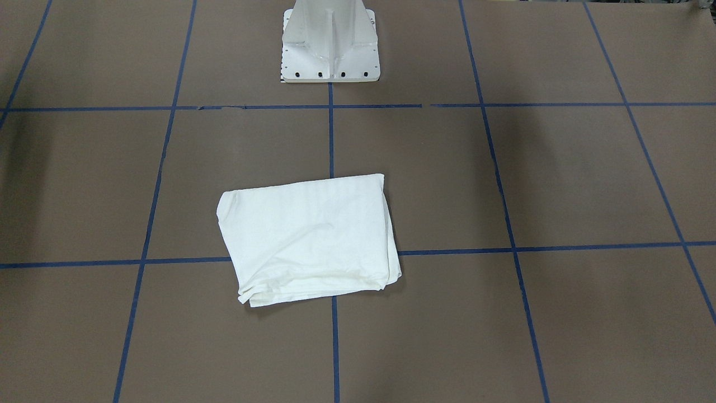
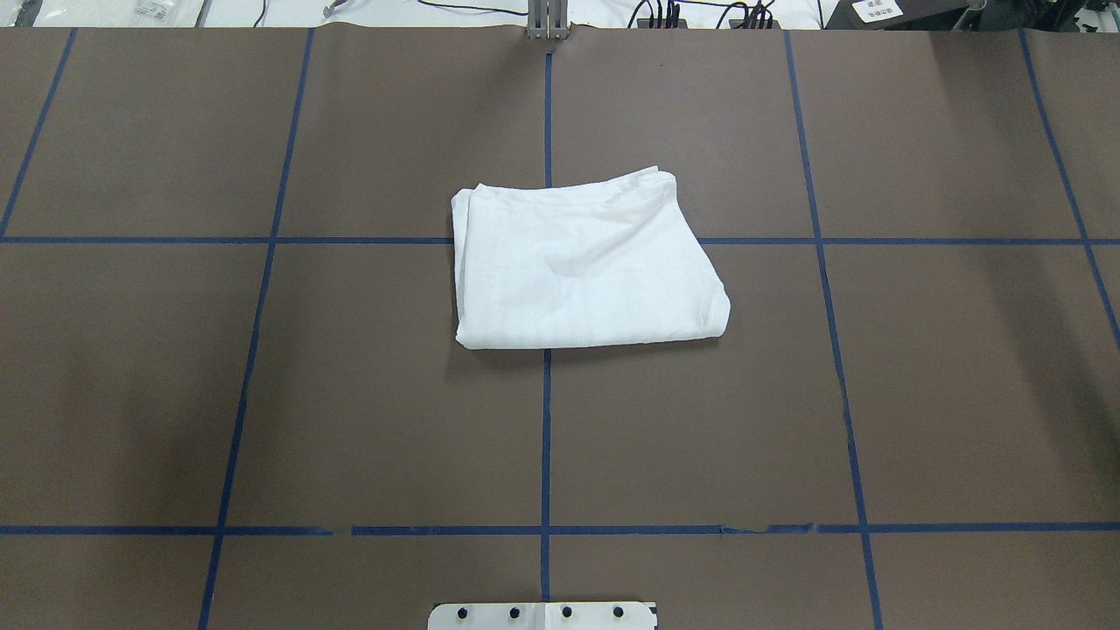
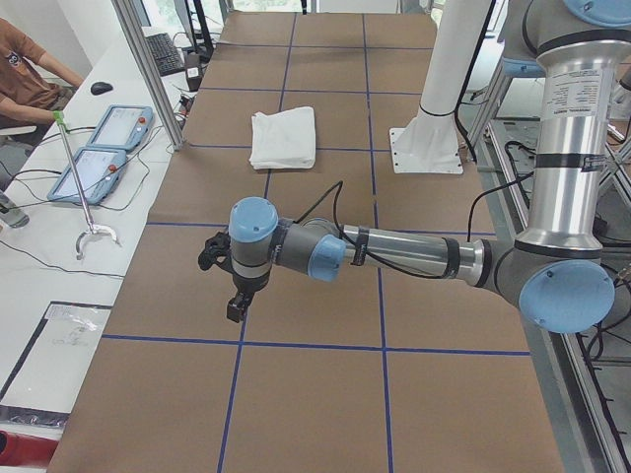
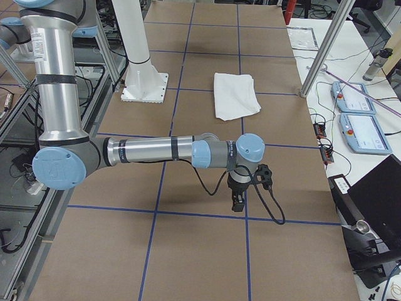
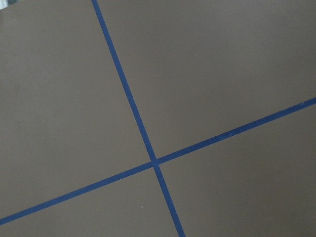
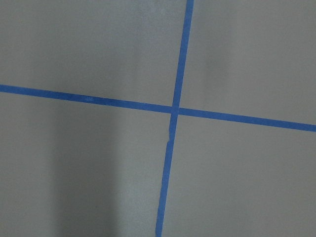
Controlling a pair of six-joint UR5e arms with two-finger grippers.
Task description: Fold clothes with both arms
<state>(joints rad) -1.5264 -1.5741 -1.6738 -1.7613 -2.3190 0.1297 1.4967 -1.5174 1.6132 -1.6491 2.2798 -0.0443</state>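
Observation:
The white shirt (image 1: 310,238) lies folded into a compact rectangle at the middle of the brown table (image 1: 587,184), plain side up; no text or collar shows. It also shows in the overhead view (image 2: 582,262) and both side views (image 3: 283,136) (image 4: 235,94). My left gripper (image 3: 235,305) hangs above the table far from the shirt, towards my left end. My right gripper (image 4: 237,202) hangs likewise towards my right end. I cannot tell whether either is open or shut. Both wrist views show only brown table and blue tape.
The white pedestal base (image 1: 330,42) stands behind the shirt. Blue tape lines (image 2: 547,437) grid the table. Teach pendants (image 3: 99,153) (image 4: 360,119), metal frame posts (image 3: 148,69) and an operator (image 3: 20,69) are beyond the table's far edge.

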